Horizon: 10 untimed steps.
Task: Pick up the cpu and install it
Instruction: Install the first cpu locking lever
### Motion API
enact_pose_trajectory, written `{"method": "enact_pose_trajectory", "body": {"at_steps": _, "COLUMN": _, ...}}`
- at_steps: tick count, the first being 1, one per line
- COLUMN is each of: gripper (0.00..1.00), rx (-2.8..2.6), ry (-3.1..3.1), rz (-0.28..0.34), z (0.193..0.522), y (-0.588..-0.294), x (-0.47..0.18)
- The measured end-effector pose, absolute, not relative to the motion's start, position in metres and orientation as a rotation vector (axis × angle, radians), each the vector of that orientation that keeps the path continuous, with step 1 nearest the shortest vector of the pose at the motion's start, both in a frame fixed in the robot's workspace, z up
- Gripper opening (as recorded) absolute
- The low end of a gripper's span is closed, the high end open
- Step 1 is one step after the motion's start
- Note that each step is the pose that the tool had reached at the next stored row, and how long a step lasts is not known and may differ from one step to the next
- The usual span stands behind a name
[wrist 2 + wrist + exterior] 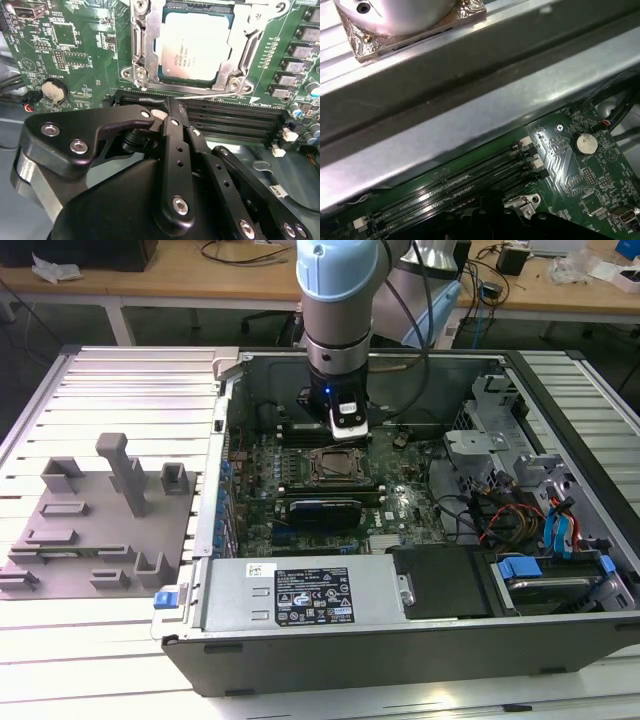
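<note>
Your robot arm reaches down into an open computer case that lies on its side on the bench. The pincer hangs low over the green motherboard, just above the black memory slots.

The cpu, a pale silver square, already sits inside the socket frame, just beyond the pincer's tip. In the exterior view the socket lies right below the pincer.

In the second wrist view the black fingers appear drawn together with nothing between them, so you can treat the pincer as closed and empty. The tips themselves are partly hidden by the linkage.

A thin metal lever runs along the socket's near edge, between the pincer and the cpu. Whether the frame is clamped down, you cannot tell.

Risks, as a judgement:
- The pincer is very close to the memory slots and the lever. A small downward drift could strike the slot latches or bend the lever.
- If the cpu is not seated flat, any press on the frame could damage the socket pins. Its seating cannot be confirmed from here.
- The coin cell battery and small board parts lie to one side of the pincer. A sideways sweep could knock them.
- The case wall stands close behind the wrist, leaving little room to back away.
</note>
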<state>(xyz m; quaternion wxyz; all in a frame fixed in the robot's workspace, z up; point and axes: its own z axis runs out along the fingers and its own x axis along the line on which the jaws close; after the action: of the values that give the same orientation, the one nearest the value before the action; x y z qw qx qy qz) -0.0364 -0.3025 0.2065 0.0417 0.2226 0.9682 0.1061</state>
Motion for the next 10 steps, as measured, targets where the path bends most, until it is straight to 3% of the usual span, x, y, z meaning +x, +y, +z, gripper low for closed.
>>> {"method": "enact_pose_trajectory", "body": {"at_steps": 10, "gripper": 0.11, "rx": 0.666, "ry": 2.967, "rz": 0.306, "z": 0.2, "y": -0.3046, "x": -0.033}}
